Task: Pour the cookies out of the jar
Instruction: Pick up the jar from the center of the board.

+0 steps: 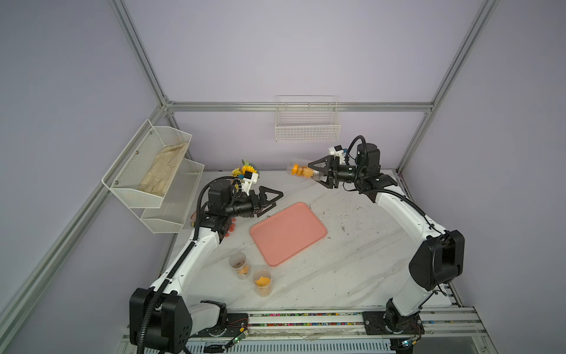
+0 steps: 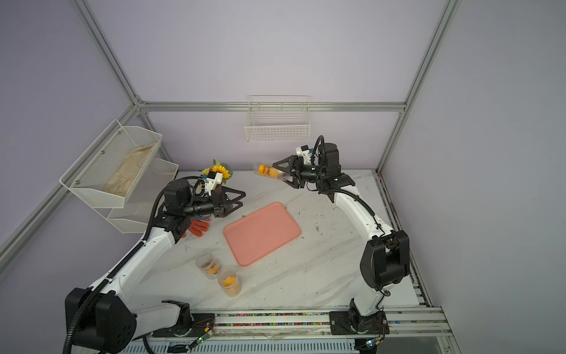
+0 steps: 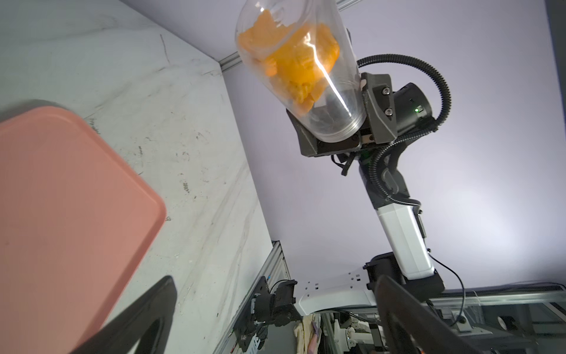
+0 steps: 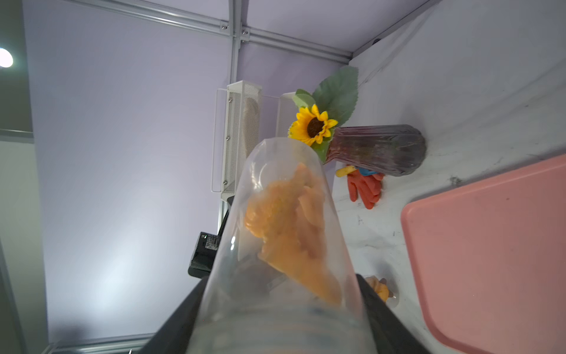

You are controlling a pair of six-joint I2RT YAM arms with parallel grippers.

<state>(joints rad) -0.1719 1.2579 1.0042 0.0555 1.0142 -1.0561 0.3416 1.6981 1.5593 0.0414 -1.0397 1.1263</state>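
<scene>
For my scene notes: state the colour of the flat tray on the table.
Plain salmon pink, no pattern; the tray shows best in a top view.

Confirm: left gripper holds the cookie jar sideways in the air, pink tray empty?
Wrong arm: the right gripper holds the jar, as both top views show; the left gripper is open, holding nothing. Sideways in the air, pink tray empty: correct.

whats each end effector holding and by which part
The right end effector grips the clear jar of cookies across its side near one end; the rest sticks out. The left end effector is open, holding nothing.
</scene>
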